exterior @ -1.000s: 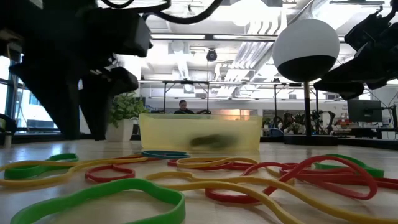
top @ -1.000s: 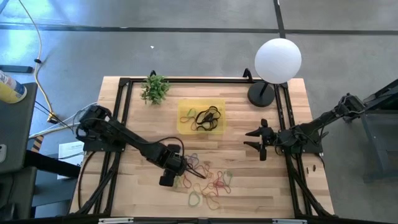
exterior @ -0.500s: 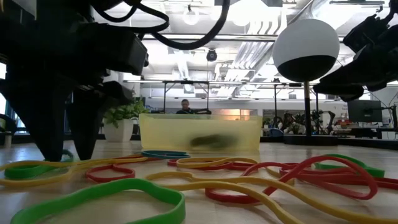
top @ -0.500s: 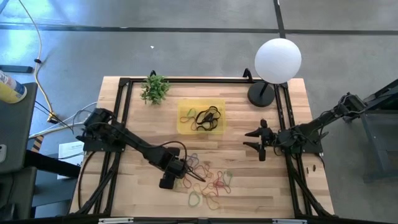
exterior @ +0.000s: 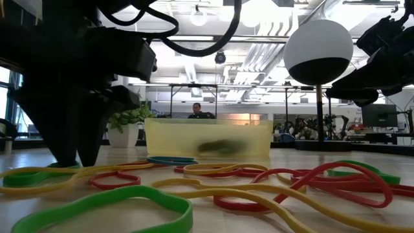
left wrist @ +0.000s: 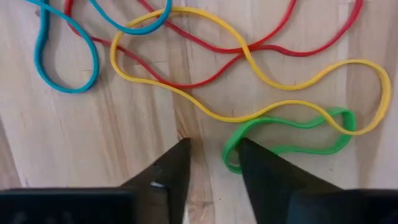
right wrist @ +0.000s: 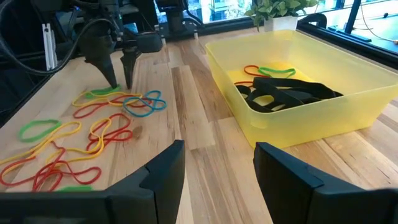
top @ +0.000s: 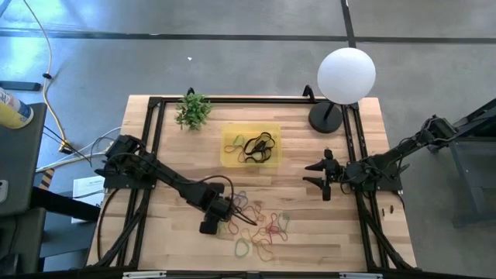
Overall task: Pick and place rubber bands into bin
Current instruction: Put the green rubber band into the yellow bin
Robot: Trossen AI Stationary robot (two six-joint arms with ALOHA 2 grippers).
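Observation:
Loose rubber bands [top: 260, 225] in red, yellow, green and blue lie in a heap on the wood near the table's near edge, also in the low view [exterior: 259, 188] and the right wrist view [right wrist: 93, 130]. The yellow bin [top: 231, 159] [exterior: 207, 139] [right wrist: 298, 124] stands farther back and holds black bands [right wrist: 283, 90] with a few coloured ones. My left gripper [top: 224, 222] [left wrist: 214, 149] [exterior: 68, 158] [right wrist: 121, 84] is open, pointing down at the heap's left edge, beside a green band [left wrist: 286, 134]. My right gripper [top: 325, 184] [right wrist: 217, 180] waits open, right of the bin. My left gripper comes from above with its fingertips down at the tabletop. One finger [left wrist: 261, 168] stands right at the looped end [left wrist: 229, 155] of the green band, which lies flat on the wood. Whether the finger touches that end, I cannot tell.
A small green plant [top: 192, 111] stands at the far left, a lamp with a white globe [top: 346, 75] at the far right. Black frame rails [top: 155, 139] run along the table's sides. Bare wood lies between the heap and the bin. A person [exterior: 197, 111] shows far behind.
My left gripper has come down from above the heap's left edge until its fingertips reach the tabletop by the green band, shifting slightly toward the near edge. The bands and the right arm have stayed where they were.

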